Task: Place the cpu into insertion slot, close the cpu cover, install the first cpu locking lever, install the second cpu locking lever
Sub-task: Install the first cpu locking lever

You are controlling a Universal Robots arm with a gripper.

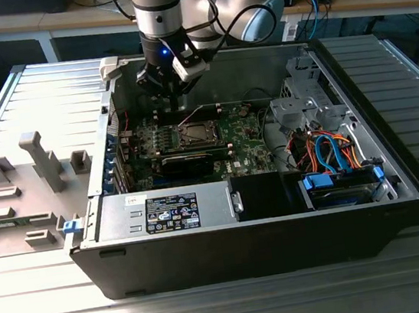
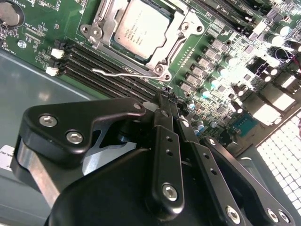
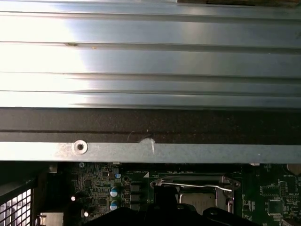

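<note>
Nearest the lens in the exterior view is the dark front wall of the open case (image 1: 245,248), lying on its side on a ribbed metal table (image 1: 214,310). Inside it, along the lower edge, sits a grey power supply (image 1: 167,212) with a label, and to the lower right a drive bay with blue clips (image 1: 341,185) and a bundle of orange and blue cables (image 1: 321,149). The green board (image 1: 192,139) fills the middle of the case, and the cpu (image 1: 193,135) rests in its socket at frame centre. The gripper (image 1: 174,99) hangs just above the board, a little above the socket in the frame, below the arm (image 1: 159,9).

In the second wrist view the black fingers (image 2: 164,136) fill the lower half, pressed together with nothing between them, tips close over the memory slots (image 2: 99,70). At upper centre the cpu (image 2: 143,30) lies flat in the socket, with the cover (image 2: 176,49) framing it all round, seemingly shut down over it, though the angle makes that hard to confirm. A thin wire lever (image 2: 124,73) stands off the socket's lower edge, apparently unlatched.

In the first wrist view the ribbed table (image 3: 150,56) takes the upper half and the case's rim (image 3: 150,151) crosses the middle. Below it, at lower centre, the cpu (image 3: 197,200) shows inside the cover (image 3: 193,180), with a lever (image 3: 202,187) across it.
</note>
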